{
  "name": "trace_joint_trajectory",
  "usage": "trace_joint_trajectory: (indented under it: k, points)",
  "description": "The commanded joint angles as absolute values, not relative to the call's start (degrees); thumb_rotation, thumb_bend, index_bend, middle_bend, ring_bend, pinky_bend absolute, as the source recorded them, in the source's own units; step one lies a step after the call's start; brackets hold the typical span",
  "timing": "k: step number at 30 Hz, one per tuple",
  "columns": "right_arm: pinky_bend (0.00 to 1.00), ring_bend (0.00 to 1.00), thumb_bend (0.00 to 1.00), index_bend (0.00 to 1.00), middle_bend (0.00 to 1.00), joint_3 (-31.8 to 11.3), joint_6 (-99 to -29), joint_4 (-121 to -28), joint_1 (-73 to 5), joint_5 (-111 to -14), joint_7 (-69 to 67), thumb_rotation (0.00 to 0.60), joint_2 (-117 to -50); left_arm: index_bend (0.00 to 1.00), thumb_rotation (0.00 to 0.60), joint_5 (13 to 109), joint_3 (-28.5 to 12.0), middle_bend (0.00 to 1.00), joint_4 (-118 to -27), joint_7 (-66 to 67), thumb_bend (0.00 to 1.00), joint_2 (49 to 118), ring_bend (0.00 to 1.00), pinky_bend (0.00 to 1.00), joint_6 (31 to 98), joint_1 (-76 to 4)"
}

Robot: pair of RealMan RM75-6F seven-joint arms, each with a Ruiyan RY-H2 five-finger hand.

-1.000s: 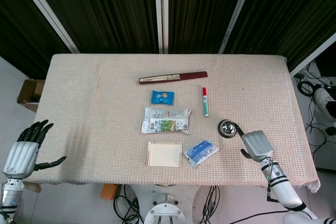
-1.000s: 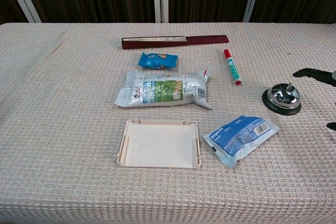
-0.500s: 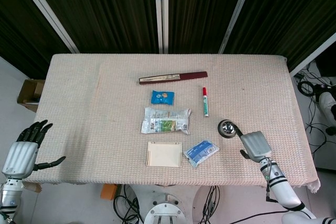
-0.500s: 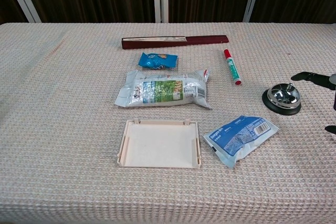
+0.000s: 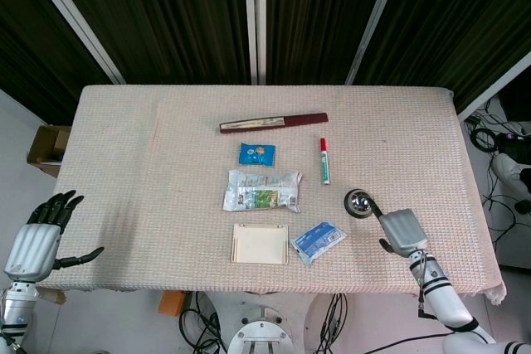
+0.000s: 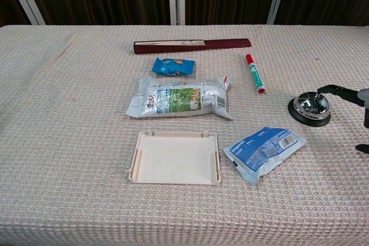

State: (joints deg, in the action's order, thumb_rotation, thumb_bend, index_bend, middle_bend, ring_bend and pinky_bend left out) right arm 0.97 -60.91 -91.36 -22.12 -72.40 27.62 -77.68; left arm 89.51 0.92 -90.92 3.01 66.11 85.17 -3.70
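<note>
My right hand (image 5: 401, 230) hovers over the table's near right part with most of its fingers curled, holding nothing. One finger (image 6: 340, 91) reaches toward the chrome desk bell (image 5: 358, 203) (image 6: 310, 108), ending right at the bell's right edge; contact cannot be judged. My left hand (image 5: 37, 238) hangs open off the table's left front corner, away from every object; the chest view does not show it.
On the woven cloth lie a cream tray (image 5: 260, 244), a blue-white packet (image 5: 319, 240), a large green-white bag (image 5: 261, 190), a small blue snack pack (image 5: 257, 153), a red-capped marker (image 5: 324, 160) and a dark red folded fan (image 5: 274, 123). A cardboard box (image 5: 48, 146) sits left of the table.
My right hand has slid slightly left and down, bringing its outstretched finger closer to the bell. The left hand has stayed still.
</note>
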Motion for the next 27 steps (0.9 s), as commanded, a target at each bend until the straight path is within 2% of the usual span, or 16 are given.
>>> trace_joint_trajectory:
  k: [1,9,18,27]
  points:
    - [0.79,0.95,0.18,0.00,0.98,0.90,-61.16,-91.58,-22.12,-72.63,27.44,0.600,-77.72,0.11,0.241,89.50,0.88,0.08,-90.83,2.84,0.01,66.12,0.07,0.18,85.19,-3.73]
    - [0.79,0.95,0.18,0.00,0.98,0.73,-63.38,-92.37,-21.46,-74.70,25.59,0.600,-76.97,0.11,0.242,89.56,0.87,0.08,-90.82,2.70,0.01,66.12,0.07,0.18,85.11,-3.83]
    - [0.79,0.95,0.18,0.00,0.98,1.43,-61.28,-91.35,-21.71,-72.49,28.16,0.600,-77.98,0.11,0.243,89.52,0.89,0.08,-90.82,2.70,0.01,66.10,0.07,0.18,85.35,-3.69]
    - [0.79,0.95,0.18,0.00,0.98,0.77,-64.58,-92.61,-20.89,-75.55,25.09,0.600,-76.67,0.11,0.244,89.69,0.85,0.08,-90.87,2.65,0.01,66.02,0.07,0.18,85.26,-3.86]
